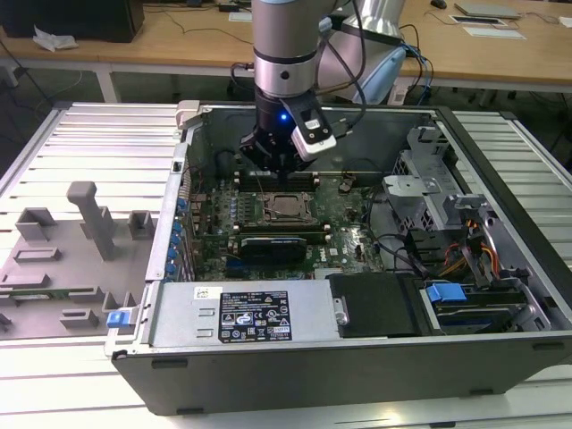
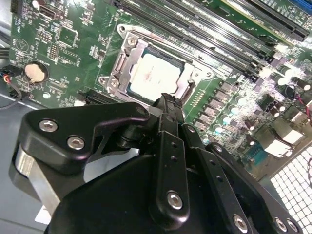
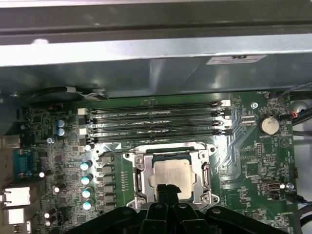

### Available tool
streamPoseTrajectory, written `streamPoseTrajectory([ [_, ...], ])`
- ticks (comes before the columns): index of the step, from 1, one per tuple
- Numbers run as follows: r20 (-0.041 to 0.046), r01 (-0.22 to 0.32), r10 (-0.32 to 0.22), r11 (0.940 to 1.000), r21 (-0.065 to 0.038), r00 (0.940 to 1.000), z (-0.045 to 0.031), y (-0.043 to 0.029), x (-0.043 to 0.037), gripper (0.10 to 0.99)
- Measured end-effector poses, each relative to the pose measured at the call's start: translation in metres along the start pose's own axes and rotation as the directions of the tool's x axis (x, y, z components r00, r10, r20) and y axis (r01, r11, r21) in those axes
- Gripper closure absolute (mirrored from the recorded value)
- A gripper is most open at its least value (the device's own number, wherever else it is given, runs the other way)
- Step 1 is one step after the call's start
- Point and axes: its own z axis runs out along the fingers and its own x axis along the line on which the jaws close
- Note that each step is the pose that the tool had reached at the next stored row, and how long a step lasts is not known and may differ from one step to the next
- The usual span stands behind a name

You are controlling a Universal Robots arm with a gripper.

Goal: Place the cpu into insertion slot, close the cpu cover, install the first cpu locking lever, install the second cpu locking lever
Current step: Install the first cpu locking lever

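Note:
The cpu [image 3: 171,174] lies flat in the insertion slot [image 1: 288,207] on the green motherboard, its pale metal top showing in both wrist views [image 2: 153,77]. The silvery cpu cover [image 3: 141,168] lies down around the chip as a frame [image 2: 127,51]. A thin metal locking lever [image 3: 161,145] runs along the socket's edge beside the memory slots. My gripper [image 1: 279,168] hangs just above the socket. Its black fingertips [image 3: 168,189] are pressed together at the chip's near edge [image 2: 168,103], with nothing between them.
The open computer case surrounds the board with metal walls [image 1: 375,125]. Long black memory slots [image 3: 156,119] lie beside the socket. A power supply [image 1: 259,317] and drive cage [image 1: 438,179] flank the board. A grey fixture [image 1: 89,219] stands at the exterior view's left.

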Motion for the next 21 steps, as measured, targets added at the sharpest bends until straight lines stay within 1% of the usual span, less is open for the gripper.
streamPoseTrajectory([
  [1, 0.0, 0.0, 0.0, 1.0, 0.0, 1.0, -0.0001, -0.0001, 0.0019, 0.98],
  [3, -0.0001, 0.0, 0.0, 1.0, 0.0, 1.0, -0.0005, -0.0005, 0.0084, 0.98],
  [5, 0.0, 0.0, 0.0, 1.0, 0.0, 1.0, -0.0006, -0.0007, 0.0121, 0.98],
  [6, 0.0001, 0.0, 0.0, 1.0, 0.0, 1.0, -0.0008, -0.001, 0.0166, 0.98],
  [8, 0.0001, 0.0, 0.0, 1.0, 0.0, 1.0, -0.001, -0.0012, 0.0222, 0.98],
  [13, 0.0002, 0.0, 0.0, 1.0, 0.0, 1.0, -0.0015, -0.0017, 0.0316, 0.98],
  [16, 0.0001, 0.0, 0.0, 1.0, 0.0, 1.0, -0.0018, -0.0021, 0.0386, 0.98],
  [17, 0.0001, 0.0, 0.0, 1.0, 0.0, 1.0, -0.002, -0.0024, 0.042, 0.98],
  [19, 0.0001, 0.0, 0.0, 1.0, 0.0, 1.0, -0.0021, -0.0026, 0.0453, 0.98],
  [20, 0.0, 0.0, 0.0, 1.0, -0.001, 1.0, -0.0022, -0.0027, 0.0474, 0.98],
  [21, -0.0004, 0.001, -0.001, 1.0, -0.005, 1.0, -0.0022, -0.0028, 0.0483, 0.98],
])
